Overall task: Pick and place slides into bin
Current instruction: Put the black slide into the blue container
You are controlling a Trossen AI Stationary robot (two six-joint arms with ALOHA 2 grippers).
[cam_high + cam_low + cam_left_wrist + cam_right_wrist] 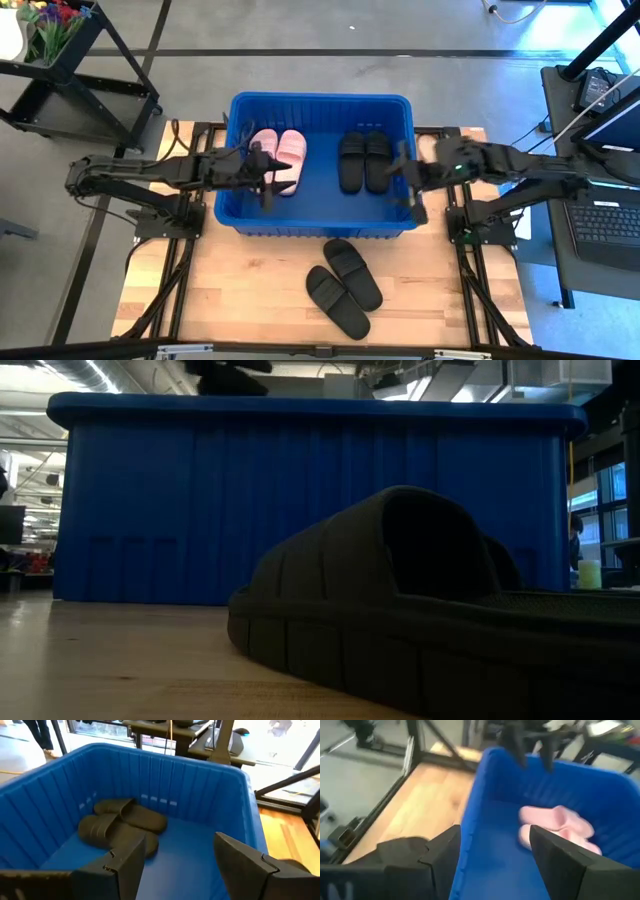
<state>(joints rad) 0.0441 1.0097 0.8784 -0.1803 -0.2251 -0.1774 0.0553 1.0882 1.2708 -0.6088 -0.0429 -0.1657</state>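
2 black slides (343, 286) are left on the table near its front edge, just clear of the bin (318, 224). Behind them, 4 slides are seen in the bin. Both grippers, left (266, 182) and right (412, 194), are spread wide and empty over it. Descending, the bin's front rim could be clipped. The table is pale wood (230, 290); a workshop lies beyond.

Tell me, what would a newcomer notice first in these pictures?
First the big blue bin at the table's middle, holding a pink pair of slides and a black pair of slides. Then two black slides left on the wooden table before it. Both arms reach over the bin, jaws open and empty.
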